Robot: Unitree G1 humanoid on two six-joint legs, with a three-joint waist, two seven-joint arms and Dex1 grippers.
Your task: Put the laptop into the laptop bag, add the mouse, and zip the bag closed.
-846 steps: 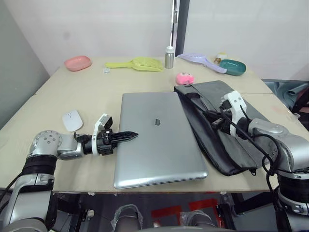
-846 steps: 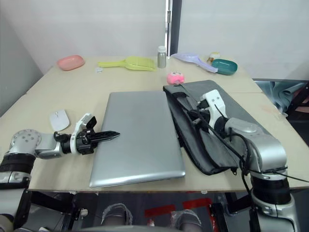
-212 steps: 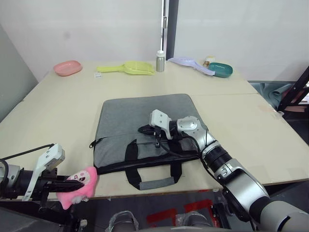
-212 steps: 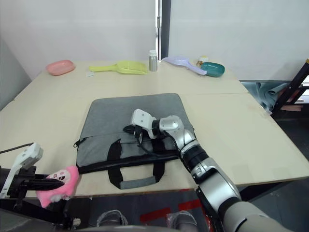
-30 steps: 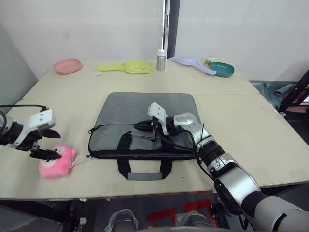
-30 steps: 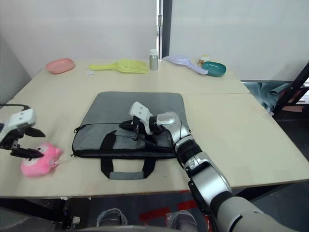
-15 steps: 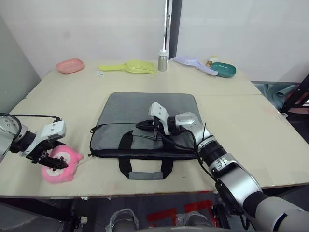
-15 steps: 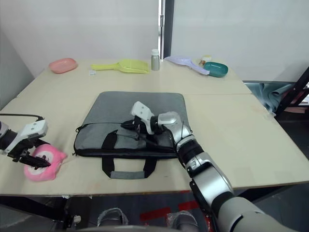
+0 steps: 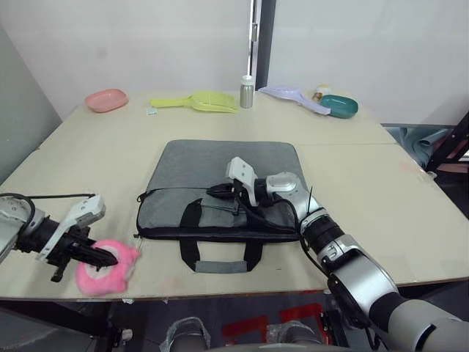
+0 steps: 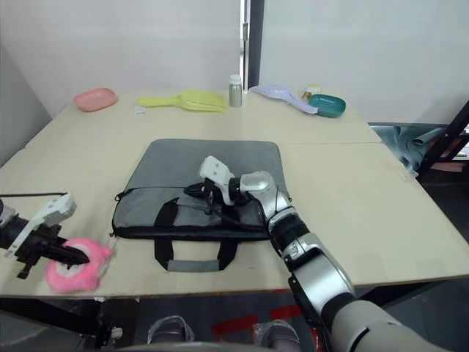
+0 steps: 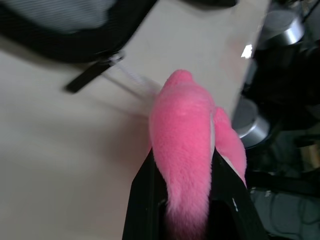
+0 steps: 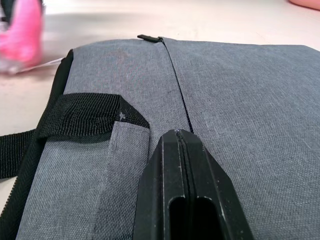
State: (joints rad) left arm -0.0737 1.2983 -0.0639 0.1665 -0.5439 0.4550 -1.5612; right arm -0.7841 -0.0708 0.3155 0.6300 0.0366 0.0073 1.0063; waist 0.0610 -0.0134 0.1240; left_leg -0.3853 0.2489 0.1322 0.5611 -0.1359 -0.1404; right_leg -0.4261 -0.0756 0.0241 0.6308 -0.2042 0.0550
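At the near left corner of the pale wooden desk [image 9: 381, 191], my left end effector [image 9: 110, 258] is clamped on the fluffy pink round plush toy [image 9: 102, 268], which hangs off a thin white cord running to the zipper pull at the left end of the flat grey fabric laptop bag [image 9: 227, 165]. My guess is it's acting as a zip handle. The bag's long axis runs left-right, so the zipper lies to the right of that end effector. My right end effector [image 10: 196, 191] sits clenched on the bag's front.
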